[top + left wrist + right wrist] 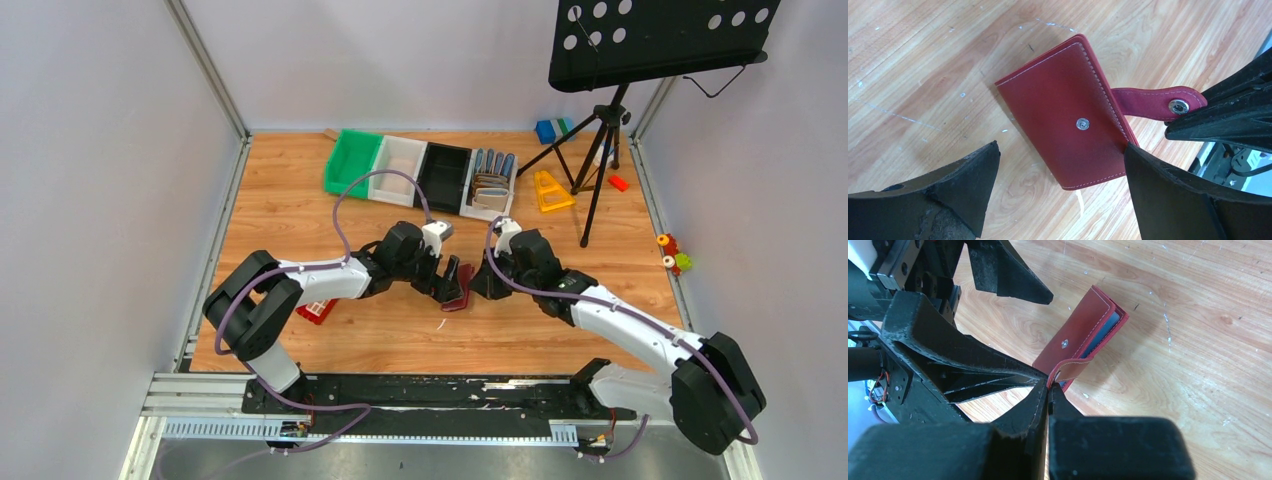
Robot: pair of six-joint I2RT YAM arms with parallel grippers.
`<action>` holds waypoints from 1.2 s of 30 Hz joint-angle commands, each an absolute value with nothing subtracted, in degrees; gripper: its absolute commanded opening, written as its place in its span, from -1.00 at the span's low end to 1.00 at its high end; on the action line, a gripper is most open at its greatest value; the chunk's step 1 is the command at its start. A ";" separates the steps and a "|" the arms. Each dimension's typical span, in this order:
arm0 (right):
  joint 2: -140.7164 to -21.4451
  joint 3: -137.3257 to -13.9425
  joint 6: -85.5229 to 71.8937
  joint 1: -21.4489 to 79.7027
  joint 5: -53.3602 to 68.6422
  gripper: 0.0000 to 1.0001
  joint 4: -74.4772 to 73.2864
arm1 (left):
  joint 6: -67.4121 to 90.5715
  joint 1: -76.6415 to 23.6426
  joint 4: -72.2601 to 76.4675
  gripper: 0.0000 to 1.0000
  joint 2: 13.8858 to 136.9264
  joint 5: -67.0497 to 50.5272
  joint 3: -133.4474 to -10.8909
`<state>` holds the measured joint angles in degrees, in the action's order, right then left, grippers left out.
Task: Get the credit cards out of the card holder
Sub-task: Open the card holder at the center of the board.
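The maroon card holder lies folded shut on the wooden table, with its snap tab undone and pulled out sideways. My right gripper is shut on the end of that tab. My left gripper is open, its fingers on either side of the holder's near end, just above it. In the top view the holder sits between the left gripper and the right gripper. The credit cards are hidden; only a bluish-grey inner edge shows between the covers.
A row of bins stands at the back: green, white, black, and one with upright wallets. A music stand's tripod and a yellow triangle are at the back right. A flat red piece lies by the left arm.
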<state>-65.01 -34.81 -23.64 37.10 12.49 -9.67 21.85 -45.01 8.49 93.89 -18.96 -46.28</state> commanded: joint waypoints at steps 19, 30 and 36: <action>-61.89 -35.24 -23.69 37.44 13.32 -0.99 -8.01 | 25.39 -44.82 15.65 1.00 93.65 -26.15 -45.38; -61.21 -35.61 -24.59 37.48 2.35 -1.00 -15.38 | 32.16 -37.24 18.00 0.54 95.21 -27.17 -42.66; -61.41 -34.36 -24.78 37.51 1.70 -1.00 -15.07 | 35.35 -34.76 23.11 0.13 96.68 -31.24 -40.90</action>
<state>-62.70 -34.72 -23.94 37.21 4.36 -15.20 32.73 -34.79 18.00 96.27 -27.88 -41.63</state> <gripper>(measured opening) 0.013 0.606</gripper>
